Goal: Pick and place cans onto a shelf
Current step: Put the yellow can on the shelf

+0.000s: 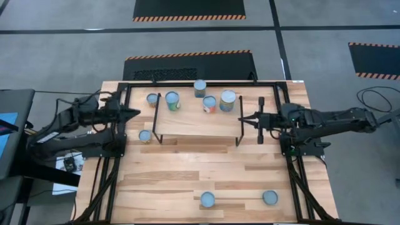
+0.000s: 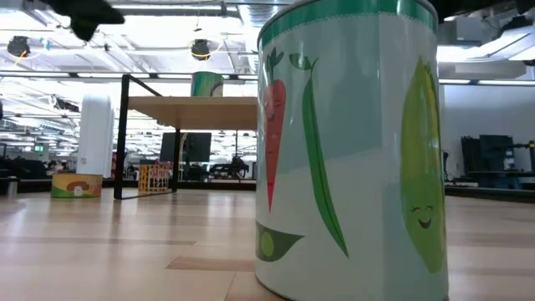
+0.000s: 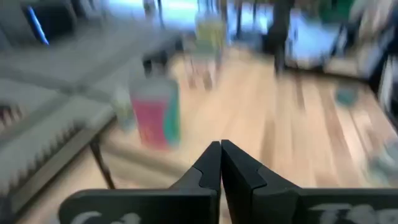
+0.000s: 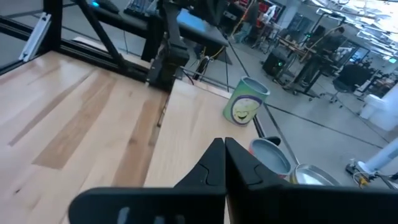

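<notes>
The shelf is a light board on thin black legs at the table's far middle. Three cans stand along its far part: a green one and two more. Other cans stand on the table: one behind the shelf, two left of it, and two near the front edge. My left gripper is shut and empty just left of the shelf. My right gripper is shut and empty at the shelf's right end.
A black frame runs round the table's far part and down both sides. In the low view a vegetable-label can fills the foreground, with the shelf and a green can on it behind. Bare planks lie between the shelf and the front cans.
</notes>
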`<state>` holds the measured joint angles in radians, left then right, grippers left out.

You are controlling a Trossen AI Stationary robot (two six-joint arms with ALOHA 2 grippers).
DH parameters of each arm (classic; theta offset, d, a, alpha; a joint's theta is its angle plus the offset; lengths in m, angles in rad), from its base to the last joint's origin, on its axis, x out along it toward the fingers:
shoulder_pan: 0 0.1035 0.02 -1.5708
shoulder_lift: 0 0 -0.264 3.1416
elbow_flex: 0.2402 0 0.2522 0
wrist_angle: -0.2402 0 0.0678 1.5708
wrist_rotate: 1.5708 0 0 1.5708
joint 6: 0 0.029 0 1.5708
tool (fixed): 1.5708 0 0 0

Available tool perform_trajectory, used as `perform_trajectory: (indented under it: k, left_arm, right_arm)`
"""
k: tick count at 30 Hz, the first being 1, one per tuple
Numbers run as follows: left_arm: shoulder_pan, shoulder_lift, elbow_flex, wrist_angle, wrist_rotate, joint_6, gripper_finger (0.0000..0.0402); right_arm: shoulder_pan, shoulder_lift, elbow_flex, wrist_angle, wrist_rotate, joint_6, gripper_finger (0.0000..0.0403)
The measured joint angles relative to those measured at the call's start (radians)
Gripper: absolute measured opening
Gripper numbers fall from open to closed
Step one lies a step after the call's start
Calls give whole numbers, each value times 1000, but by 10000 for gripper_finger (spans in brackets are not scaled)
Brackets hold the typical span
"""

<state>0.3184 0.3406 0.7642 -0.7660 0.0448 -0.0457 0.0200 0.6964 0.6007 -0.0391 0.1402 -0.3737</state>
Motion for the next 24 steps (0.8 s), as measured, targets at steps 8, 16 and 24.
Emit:
perform_trajectory:
  k: [8,16,24]
  left_arm:
    - [-97,215,31,-342,-65,-92,0]
    - [-221,411,30,-377,-109,-57,0]
    - [-391,393,-100,-381,-122,-138,0]
  right_arm:
    - [0,12,-22,0,0,0,10]
    - [0,8,-29,3,0,0,10]
    - [0,10,-29,1,-5,0,10]
